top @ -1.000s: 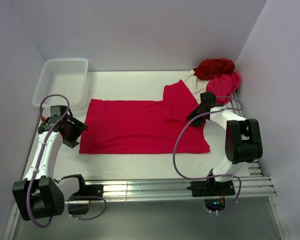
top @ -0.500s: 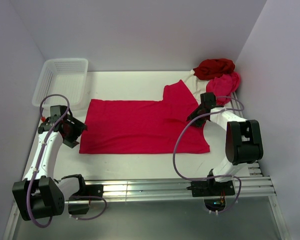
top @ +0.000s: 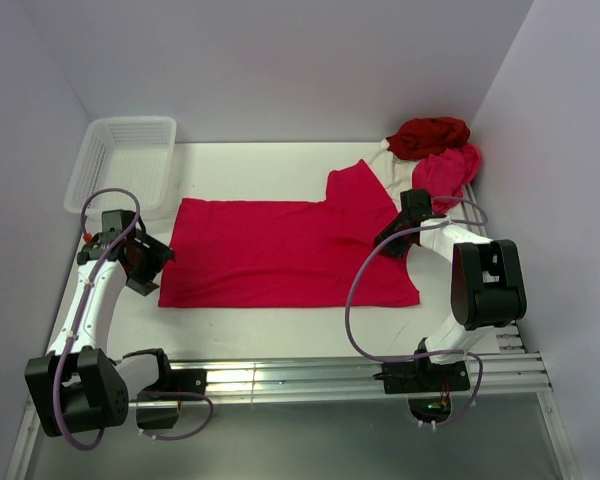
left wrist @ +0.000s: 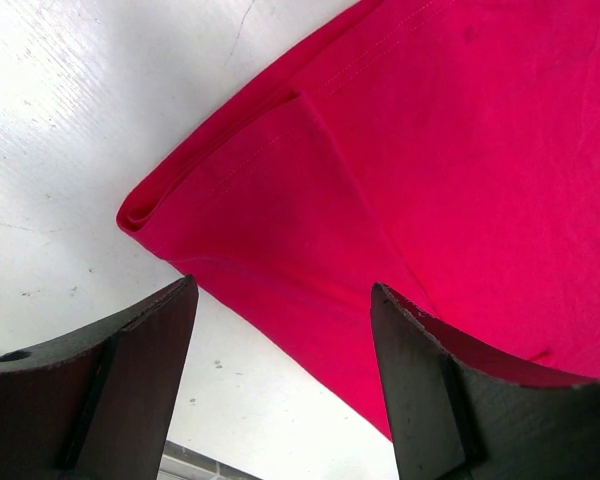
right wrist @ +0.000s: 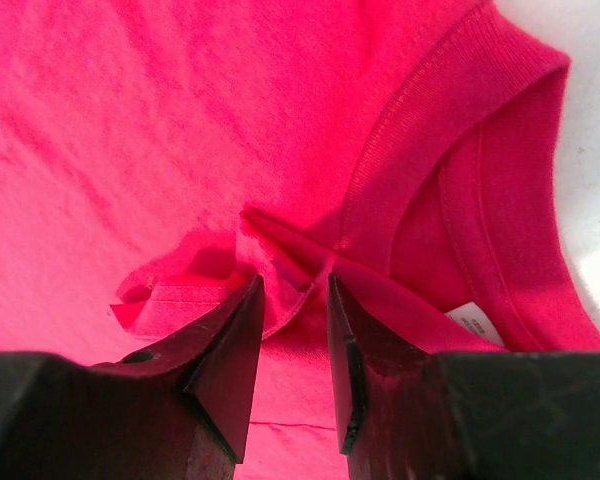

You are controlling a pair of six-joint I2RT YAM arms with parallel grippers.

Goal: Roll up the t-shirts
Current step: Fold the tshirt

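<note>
Table: crimson t-shirt lies flat and sideways, spanning from one gripper to the other. Probably spread like that so a roll can start at one end.

Basket is well beyond the left gripper, not in play.

Dark red t-shirt and pink t-shirt are heaped just behind the right gripper, parked out of the way. There's a sliver of pale cloth beside them, too little showing to call.

Left gripper: jaws wide apart, nothing between them. Hem corner sits just ahead of the fingertips, so it looks staged to take that end.

Right gripper: jaws part open, closing over a raised pucker of the crimson shirt. Collar is ahead and to the right, neck label beside the right finger. My guess is it's tidying the neck end.

Can't tell how many layers will be in the pinch. From above, the wrist covers the cloth there.
</note>
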